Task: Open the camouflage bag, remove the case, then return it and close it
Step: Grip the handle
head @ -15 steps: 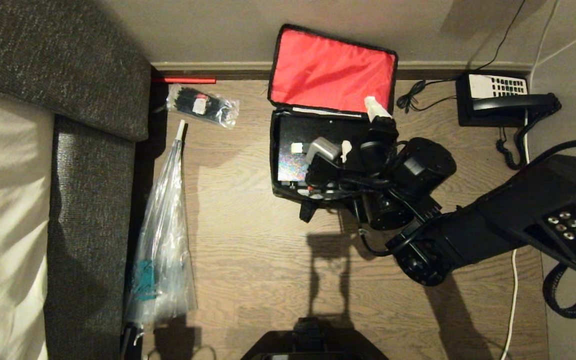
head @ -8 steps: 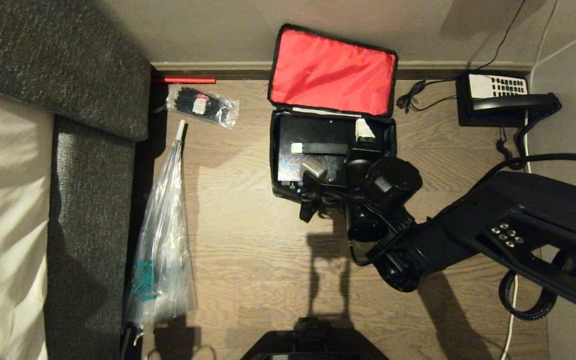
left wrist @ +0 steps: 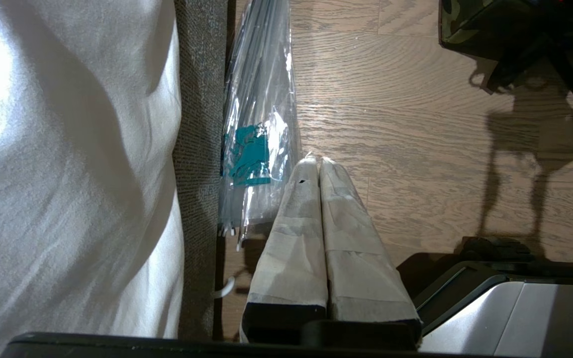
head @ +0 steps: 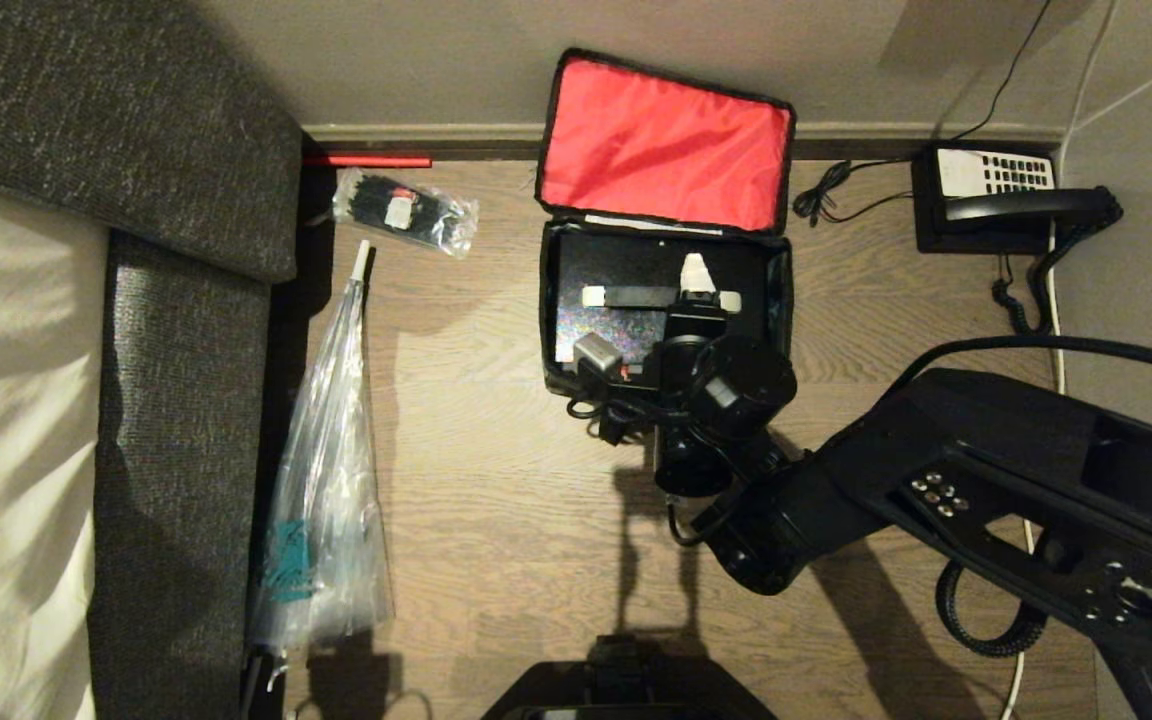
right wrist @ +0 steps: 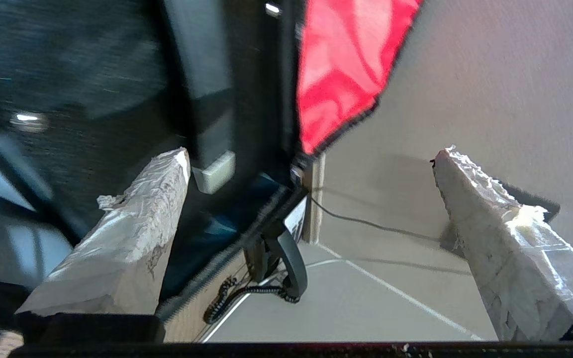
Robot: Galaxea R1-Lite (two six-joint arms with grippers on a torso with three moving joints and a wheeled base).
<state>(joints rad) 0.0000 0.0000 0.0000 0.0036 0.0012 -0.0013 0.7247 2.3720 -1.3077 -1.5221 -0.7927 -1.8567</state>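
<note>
The camouflage bag [head: 546, 300] lies open on the wooden floor, its red inner lid [head: 664, 145] leaning back against the wall. Inside it lies the flat black case [head: 626, 262], crossed by a dark band with white ends. My right gripper [head: 694, 285] hangs over the middle of the case, open wide with nothing between its taped fingers [right wrist: 132, 228]. The right wrist view shows the red lid [right wrist: 346, 64] and the bag's dark inside beside one finger. My left gripper [left wrist: 314, 161] is parked high near the bed, shut and empty; a camouflage corner of the bag [left wrist: 465, 25] shows far from it.
A black desk telephone [head: 1011, 200] with a coiled cord stands right of the bag by the wall. A clear packet of black ties [head: 404, 212] and a long clear plastic umbrella [head: 326, 450] lie to the left beside the grey bed frame [head: 176, 400].
My right arm has swung left and nearer. The gripper went from the bag's right rear corner to the middle over the case and stayed open. The band on the case now shows.
</note>
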